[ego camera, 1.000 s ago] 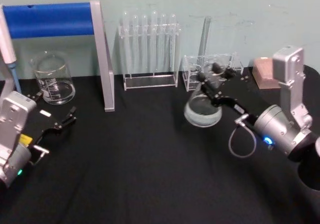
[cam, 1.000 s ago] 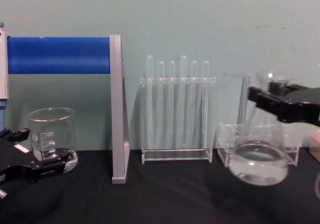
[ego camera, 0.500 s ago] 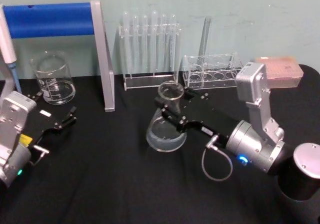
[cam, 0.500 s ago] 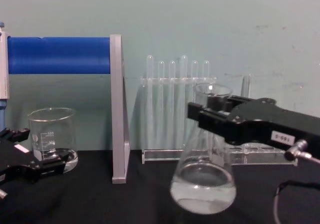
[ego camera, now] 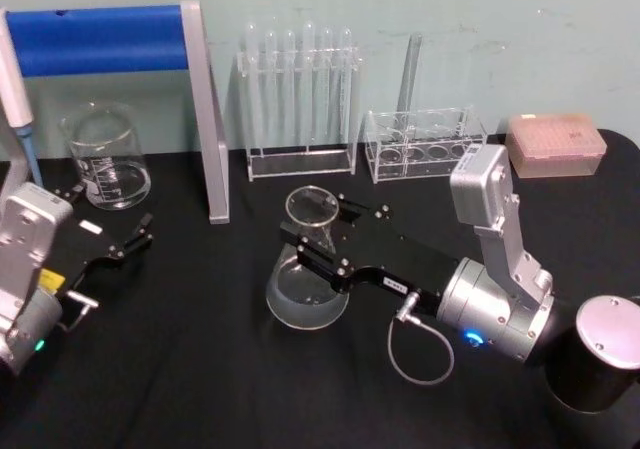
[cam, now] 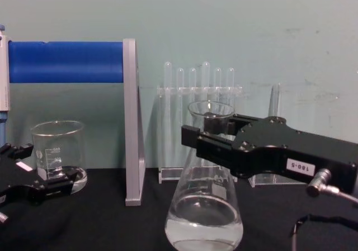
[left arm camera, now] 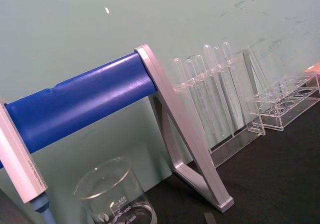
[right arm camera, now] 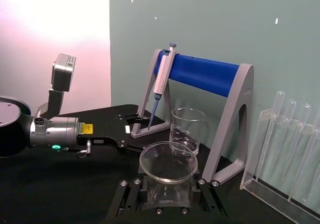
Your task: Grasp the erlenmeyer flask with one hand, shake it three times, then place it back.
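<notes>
Swung from 2 o'clock to the middle of the worktop (ego camera: 200, 369) within a second, the flask (ego camera: 300, 299) hangs by its neck in the clenched jaws of the right gripper (ego camera: 318, 237), which reaches in from 4 o'clock. Clear liquid pools in its wide base, and the mouth is open. A hard swing could slop liquid out or let smooth glass slip. The stand (ego camera: 208, 119) at 11 o'clock is near. The beaker (ego camera: 105, 159) at 10 o'clock looks nearly empty. The left gripper (ego camera: 110, 234) sits parked at 8 o'clock, jaws apart.
</notes>
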Robot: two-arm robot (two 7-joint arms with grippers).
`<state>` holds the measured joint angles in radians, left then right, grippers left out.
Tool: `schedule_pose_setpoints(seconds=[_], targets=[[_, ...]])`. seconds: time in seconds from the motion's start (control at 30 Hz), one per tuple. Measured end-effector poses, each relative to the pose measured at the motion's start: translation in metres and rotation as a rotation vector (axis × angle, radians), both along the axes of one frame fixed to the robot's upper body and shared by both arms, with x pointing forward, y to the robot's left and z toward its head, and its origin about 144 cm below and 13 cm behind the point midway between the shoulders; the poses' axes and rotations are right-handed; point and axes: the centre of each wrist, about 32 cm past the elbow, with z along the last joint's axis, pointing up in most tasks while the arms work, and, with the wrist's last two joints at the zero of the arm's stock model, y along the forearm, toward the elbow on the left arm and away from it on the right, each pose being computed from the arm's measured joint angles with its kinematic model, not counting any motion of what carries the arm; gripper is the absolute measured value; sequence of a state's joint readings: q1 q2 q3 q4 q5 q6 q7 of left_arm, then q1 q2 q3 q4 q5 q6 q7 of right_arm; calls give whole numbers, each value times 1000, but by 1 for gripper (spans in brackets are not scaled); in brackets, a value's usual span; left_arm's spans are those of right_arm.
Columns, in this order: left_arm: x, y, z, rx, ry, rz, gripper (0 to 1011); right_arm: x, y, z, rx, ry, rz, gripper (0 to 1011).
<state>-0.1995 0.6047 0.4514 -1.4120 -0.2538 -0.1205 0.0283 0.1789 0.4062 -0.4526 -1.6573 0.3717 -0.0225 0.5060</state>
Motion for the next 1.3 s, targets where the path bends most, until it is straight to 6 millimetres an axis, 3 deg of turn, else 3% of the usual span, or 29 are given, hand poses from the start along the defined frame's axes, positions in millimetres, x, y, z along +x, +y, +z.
schedule_pose_setpoints(seconds=[0.37,1.3], targets=[[0,0,0,0,0,0,1001,9,-12,-1,9,1,-101,453],[0,0,0,0,0,0,1001,31,-78,5,52,-23,-450,453]])
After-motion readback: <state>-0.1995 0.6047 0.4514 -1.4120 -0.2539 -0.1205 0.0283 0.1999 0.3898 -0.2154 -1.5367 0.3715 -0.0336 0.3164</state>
